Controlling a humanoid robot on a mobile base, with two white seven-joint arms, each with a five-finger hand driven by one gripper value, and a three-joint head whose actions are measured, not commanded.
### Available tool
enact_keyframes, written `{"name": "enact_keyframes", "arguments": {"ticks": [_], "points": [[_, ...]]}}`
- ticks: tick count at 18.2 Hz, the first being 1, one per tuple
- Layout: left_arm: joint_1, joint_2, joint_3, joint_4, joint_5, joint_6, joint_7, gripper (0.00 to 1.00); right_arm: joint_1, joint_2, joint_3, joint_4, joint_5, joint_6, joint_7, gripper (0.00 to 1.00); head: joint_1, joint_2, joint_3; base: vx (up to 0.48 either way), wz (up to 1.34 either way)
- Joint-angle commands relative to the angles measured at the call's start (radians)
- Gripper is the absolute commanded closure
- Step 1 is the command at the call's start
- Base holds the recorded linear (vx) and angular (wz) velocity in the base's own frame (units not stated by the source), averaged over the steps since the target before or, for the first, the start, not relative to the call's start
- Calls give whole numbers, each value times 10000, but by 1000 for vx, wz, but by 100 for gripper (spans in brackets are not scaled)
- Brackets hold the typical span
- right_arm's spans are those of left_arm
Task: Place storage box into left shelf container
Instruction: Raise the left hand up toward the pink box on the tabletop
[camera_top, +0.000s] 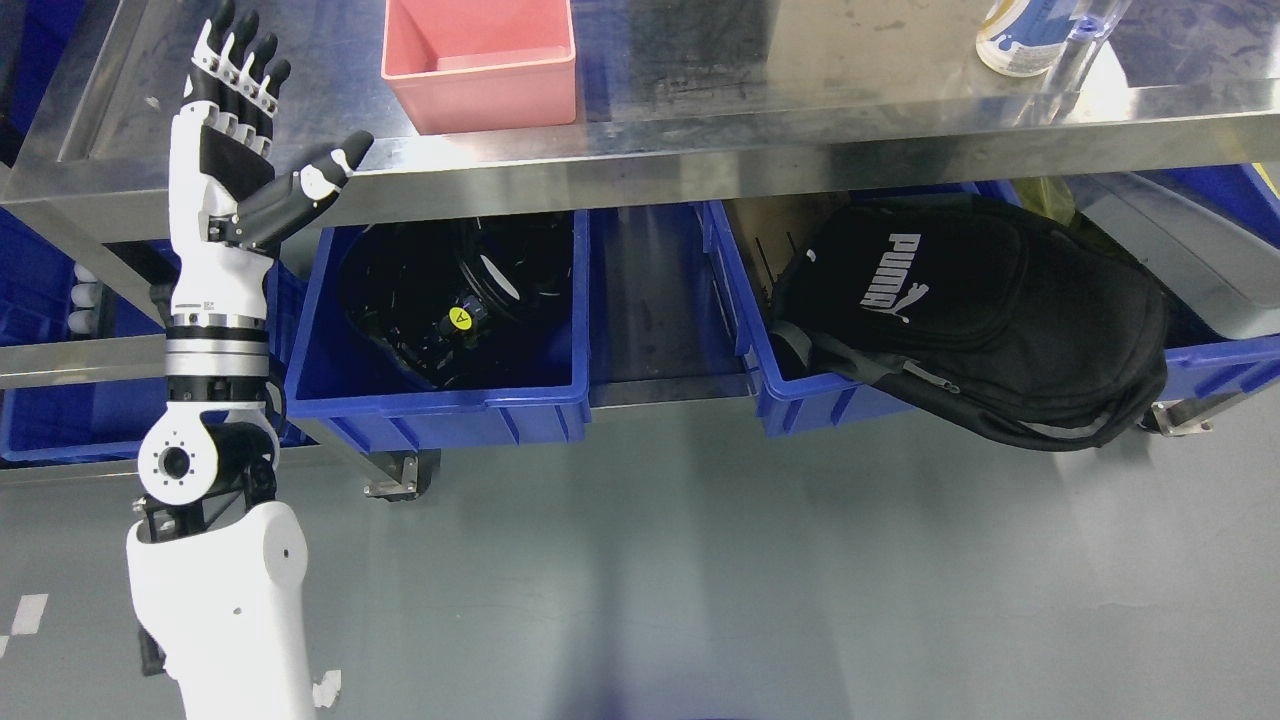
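Overhead, we see our left hand (245, 140) raised in front of the steel shelf's front edge (700, 150), its four black-tipped fingers (240, 55) straight and close together, thumb splayed out to the right, holding nothing. Our white left forearm rises from the lower left corner. Our right arm does not show.

The pink rectangular plastic storage box (480, 62) sits open-topped on the top surface of the stainless steel shelf, right of our hand and apart from it. Below it, on the lower level, the blue plastic bin on the left (440, 405) holds black parts we cannot make out, one with a small yellow label. A second blue plastic bin (800, 400) to the right carries a black fabric backpack (980, 320) that spills over its front rim. A clear bottle (1040, 35) stands at the top right of the shelf.
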Motion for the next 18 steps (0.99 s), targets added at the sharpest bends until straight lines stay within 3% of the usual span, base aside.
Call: {"name": "enact_keyframes", "arguments": {"ticks": [1,5,8,10,15,18], "points": [[32,277,707,-11,-10,202,-47,0,-30,-175,0,-174,-215,3,4,0,0,0,0,0,0],[-671,903,954,-11,-10,217,-413,0,-45,-175,0,-174,-215,3,4,0,0,0,0,0,0],[-2034,1807,893,416,-25,233,-2157,0,-45,-175,0,-174,-215,-13,4,0,0,0,0,0,0],[-3032,2985,649,922,-177,248,-3553,0,-30,-175,0,-174,-215,-13,4,0,0,0,0,0,0],[-4291,5427,-2015,1875,-408,233,-5060,0,-30,-175,0,-174,-215,3,4,0,0,0,0,0,0],[-5227,5478,-3629,2059,-1784,233,-5614,0,-45,-175,0,-174,-215,3,5,0,0,0,0,0,0]]}}
